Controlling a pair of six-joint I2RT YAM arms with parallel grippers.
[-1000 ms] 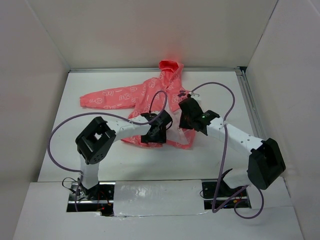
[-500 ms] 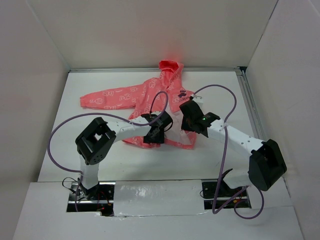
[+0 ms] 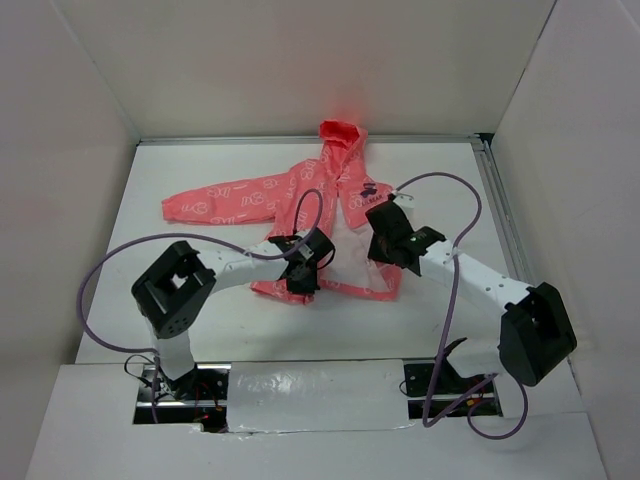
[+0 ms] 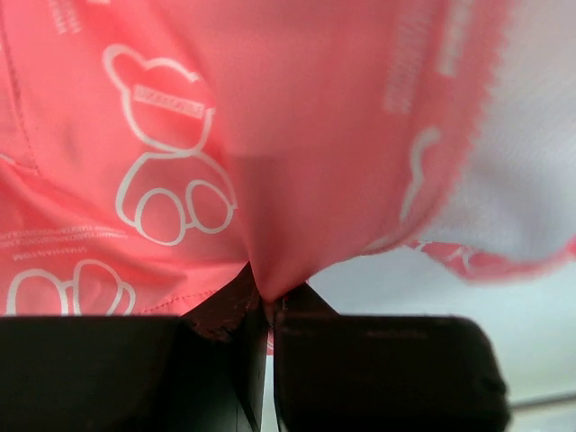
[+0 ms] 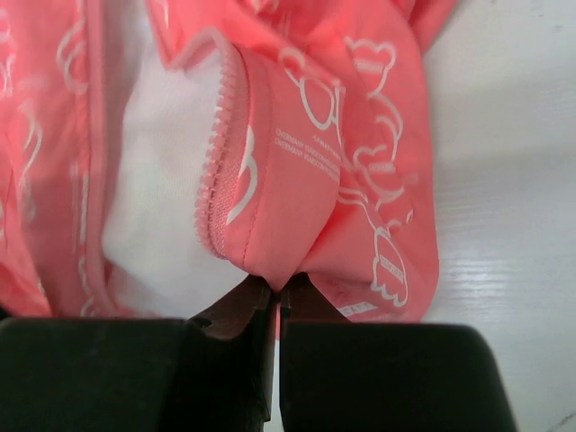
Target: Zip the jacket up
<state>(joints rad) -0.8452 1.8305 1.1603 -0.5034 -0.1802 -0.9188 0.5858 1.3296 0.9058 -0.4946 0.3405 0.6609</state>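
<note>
The coral-pink jacket [image 3: 262, 195] lies on the white table with its hood toward the back wall and its front spread open, white lining [image 3: 350, 245] showing. My left gripper [image 3: 303, 272] sits at the lower left front panel, shut on a fold of jacket fabric [image 4: 306, 135], pinched at the fingertips of the left gripper [image 4: 270, 301]. My right gripper [image 3: 385, 235] is at the right front edge, below the dark emblem [image 3: 368, 188]. In the right wrist view the right gripper [image 5: 276, 292] is shut on the jacket [image 5: 297, 207] beside the zipper teeth [image 5: 216, 171].
White walls enclose the table [image 3: 229, 316] on three sides. A metal rail [image 3: 497, 200] runs along the right edge. Purple cables [image 3: 455, 215] loop above both arms. One sleeve [image 3: 215, 200] stretches to the left.
My left gripper has closed on the jacket's left front panel. The right gripper has moved slightly right with its edge, and the front now lies more open.
</note>
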